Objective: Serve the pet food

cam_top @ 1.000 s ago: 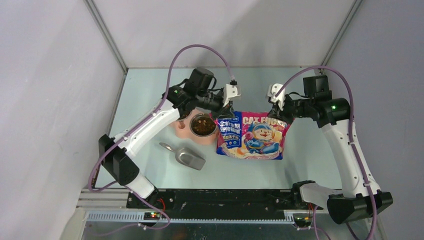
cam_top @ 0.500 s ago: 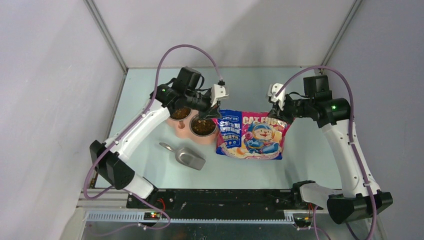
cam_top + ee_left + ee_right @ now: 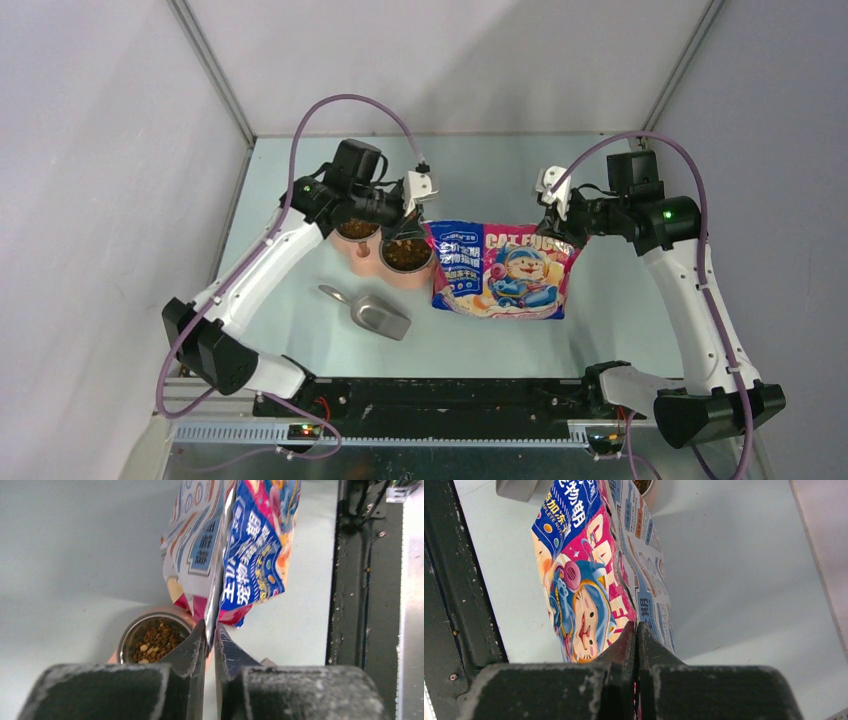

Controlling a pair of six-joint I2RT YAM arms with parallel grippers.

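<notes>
Much tiny brown-and-tan pet food (image 3: 156, 642) in metal bowl (image 3: 123, 640)

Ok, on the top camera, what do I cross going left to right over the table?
Left bowl of pet food → right bowl of pet food → cat-food bag. The scoop lies nearer and overlaps the bowls sideways, so it is left out.

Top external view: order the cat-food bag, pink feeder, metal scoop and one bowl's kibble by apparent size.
1. cat-food bag, clearly largest.
2. pink feeder, partly hidden under the left arm.
3. metal scoop, about as long as the feeder but narrower.
4. kibble, the heap nearer the bag, smallest.
</notes>
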